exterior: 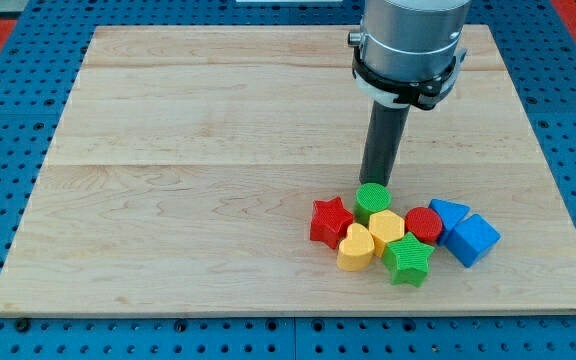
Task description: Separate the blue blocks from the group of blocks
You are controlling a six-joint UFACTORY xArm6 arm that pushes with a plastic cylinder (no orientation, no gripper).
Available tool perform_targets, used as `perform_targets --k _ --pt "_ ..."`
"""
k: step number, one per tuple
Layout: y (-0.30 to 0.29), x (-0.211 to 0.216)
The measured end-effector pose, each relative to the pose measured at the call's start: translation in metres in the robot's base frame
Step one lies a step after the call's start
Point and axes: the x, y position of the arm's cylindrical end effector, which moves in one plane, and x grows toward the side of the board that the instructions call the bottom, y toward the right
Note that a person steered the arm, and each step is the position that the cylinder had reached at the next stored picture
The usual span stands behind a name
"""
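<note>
Two blue plastic blocks lay at the 3 o'clock end of the cluster: a blue triangular block (449,213) and, just beside it toward 4 o'clock, a blue cube-like block (473,239), the pair touching each other. The triangular one pressed against a red round block (424,224). In all, eight blocks were gathered low on the view's right part of the pale wooden board (198,180): two blue, two red, two green, two yellow. From the red round block toward 9 o'clock sat a yellow hexagonal block (387,229), then a yellow heart-shaped block (355,247) and a red star-shaped block (331,221) at the cluster's 9 o'clock edge. A green star-shaped block (408,259) lay at 6 o'clock, and a green cylinder block (373,200) at 12 o'clock.

My tip (375,183) stood just beyond the green cylinder on its 12 o'clock side, seemingly touching it, well apart from both blue blocks. The arm carried no claw, only the single dark rod, so there was nothing to spread or pinch.

A blue perforated surface (8,60) surrounded the board.
</note>
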Motion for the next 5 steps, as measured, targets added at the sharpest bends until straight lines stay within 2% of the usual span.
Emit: perform_targets --k 3,5 --pt "-0.003 -0.015" --pt "0.111 -0.032"
